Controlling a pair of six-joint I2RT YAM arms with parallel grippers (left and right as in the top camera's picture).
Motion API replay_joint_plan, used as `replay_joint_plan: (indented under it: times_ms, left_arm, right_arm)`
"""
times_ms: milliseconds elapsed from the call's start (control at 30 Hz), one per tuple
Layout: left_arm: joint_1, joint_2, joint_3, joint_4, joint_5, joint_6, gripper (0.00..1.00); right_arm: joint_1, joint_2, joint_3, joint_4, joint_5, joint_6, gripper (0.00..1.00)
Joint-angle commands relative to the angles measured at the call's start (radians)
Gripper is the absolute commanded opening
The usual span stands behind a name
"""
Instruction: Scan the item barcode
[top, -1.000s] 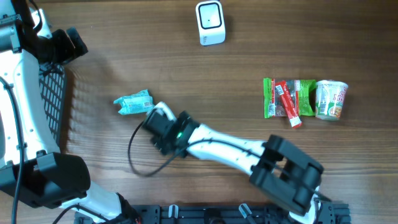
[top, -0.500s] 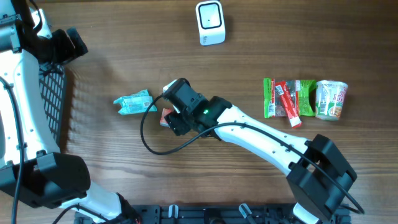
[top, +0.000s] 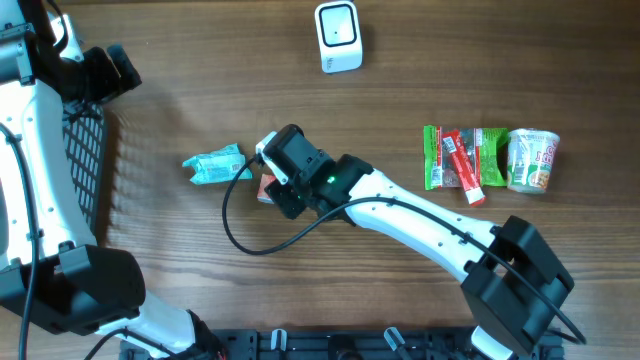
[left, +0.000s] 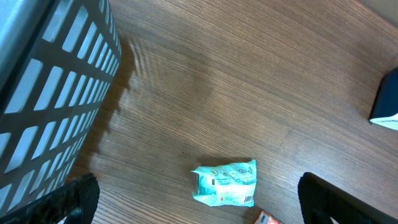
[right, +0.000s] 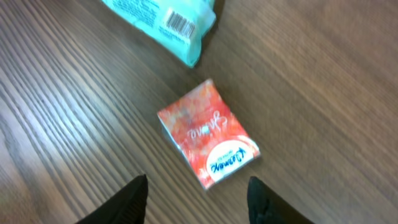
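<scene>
Our right hand (right: 198, 194) hovers over the small orange-red cardboard box (right: 208, 134) on the wooden table (right: 323, 74).
Its two dark fingers (right: 132, 194) stand apart, one on either side of the box, and neither touches it, so we see the box lying flat and ungripped. A crinkled teal plastic packet (right: 163, 14) lies just beside the box. The white boxy scanner (top: 338, 37) stands well apart from the box. Our left hand (left: 205, 202) is spread wide and holds nothing.

Bright, even light, soft shadows (right wrist view blurry)
</scene>
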Motion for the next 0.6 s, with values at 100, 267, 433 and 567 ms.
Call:
replay_joint_plan:
  times_ms: [100, 267, 433, 567]
  left_arm:
    - [0.004, 0.0, -0.003, 0.001, 0.012, 0.005, 1.0]
    - [0.004, 0.0, -0.003, 0.001, 0.012, 0.005, 1.0]
    - [0.004, 0.0, -0.003, 0.001, 0.012, 0.005, 1.0]
    - [0.004, 0.0, -0.003, 0.001, 0.012, 0.005, 1.0]
  right_arm:
    - [0.055, -0.01, -0.002, 0.051, -0.029, -0.077, 0.34]
    - [0.082, 0.048, -0.003, 0.098, 0.063, -0.126, 0.34]
    - [0.072, 0.139, -0.002, 0.192, 0.061, -0.068, 0.24]
    - [0.063, 0.144, -0.003, 0.192, 0.014, -0.011, 0.13]
